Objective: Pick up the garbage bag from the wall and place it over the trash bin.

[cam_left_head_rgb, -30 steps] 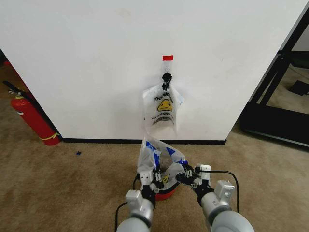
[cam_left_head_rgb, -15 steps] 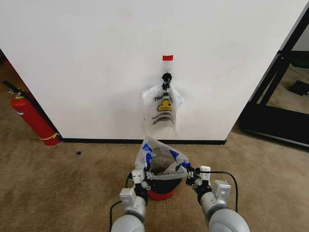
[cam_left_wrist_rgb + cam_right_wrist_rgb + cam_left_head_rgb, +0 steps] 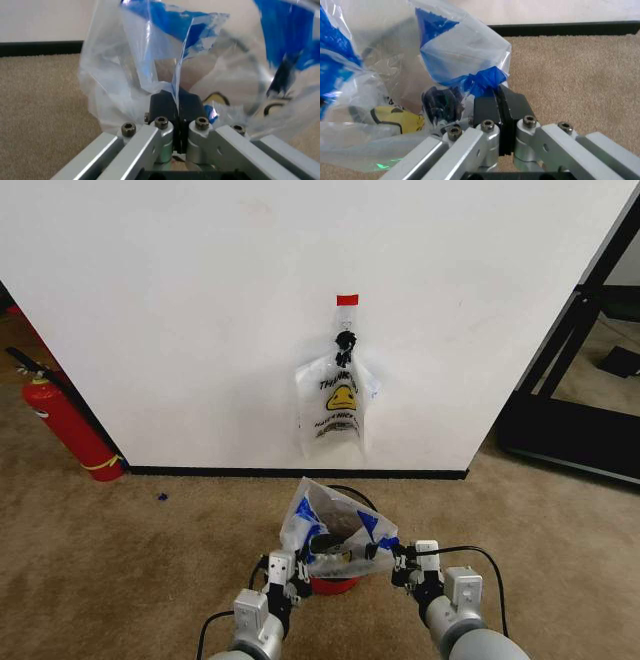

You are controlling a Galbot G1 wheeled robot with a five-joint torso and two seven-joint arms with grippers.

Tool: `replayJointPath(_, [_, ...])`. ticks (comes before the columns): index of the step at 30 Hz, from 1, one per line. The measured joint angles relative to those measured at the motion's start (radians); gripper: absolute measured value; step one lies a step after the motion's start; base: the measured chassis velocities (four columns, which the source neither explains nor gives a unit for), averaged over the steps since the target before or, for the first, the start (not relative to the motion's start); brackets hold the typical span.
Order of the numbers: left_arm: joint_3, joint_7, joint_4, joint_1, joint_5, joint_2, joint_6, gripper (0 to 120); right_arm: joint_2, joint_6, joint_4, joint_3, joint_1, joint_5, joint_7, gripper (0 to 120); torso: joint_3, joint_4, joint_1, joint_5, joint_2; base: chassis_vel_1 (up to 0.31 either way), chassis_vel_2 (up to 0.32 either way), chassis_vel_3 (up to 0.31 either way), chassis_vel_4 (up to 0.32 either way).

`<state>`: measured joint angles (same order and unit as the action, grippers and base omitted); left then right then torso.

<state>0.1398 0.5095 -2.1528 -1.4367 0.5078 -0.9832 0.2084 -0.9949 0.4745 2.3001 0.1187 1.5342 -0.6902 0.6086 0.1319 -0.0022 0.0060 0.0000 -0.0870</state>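
Because the garbage bag is spread across the top of the trash bin, little of the bin can be made out from the head view: a curve of black rim behind the plastic and a patch of red base below it. The bag is thin, crinkly, see-through plastic with blue patches, and a bit of yellow print shows through its folds in the right wrist view. The left gripper is clamped tight on the bag's left edge, its black pads pressed together over a pleat of film. The right gripper is likewise pinched shut on a twisted blue corner at the bag's right edge. Between them the plastic hangs open above the brown carpet. On the wall, under a strip of red tape, a second smiley bag hangs from a black clip. A red fire extinguisher stands by the wall to the left, its top fully in view.
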Motion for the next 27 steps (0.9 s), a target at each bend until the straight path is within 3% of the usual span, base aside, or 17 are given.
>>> replayJointPath(10, [0.01,0.028,0.027,0.001,-0.002,0.013,0.007,0,0.063,0.1,0.034,0.019,0.019,0.017,0.012,0,0.0,-0.0001,0.0,-0.0001,0.0,0.0,0.0,0.0,0.0])
replayJointPath(17, [0.002,0.025,0.013,-0.075,-0.018,0.03,0.006,0,0.046,0.102,-0.01,-0.005,-0.01,0.016,0.026,0,0.0,0.0001,0.0,0.0002,0.0,0.0,0.0,0.0,0.0])
replayJointPath(27, [0.044,0.03,0.125,-0.003,-0.016,-0.045,-0.001,0,0.025,0.107,-0.062,-0.016,-0.036,0.018,0.047,0,0.0,-0.0002,0.0,-0.0001,0.0,0.0,0.0,0.0,0.0])
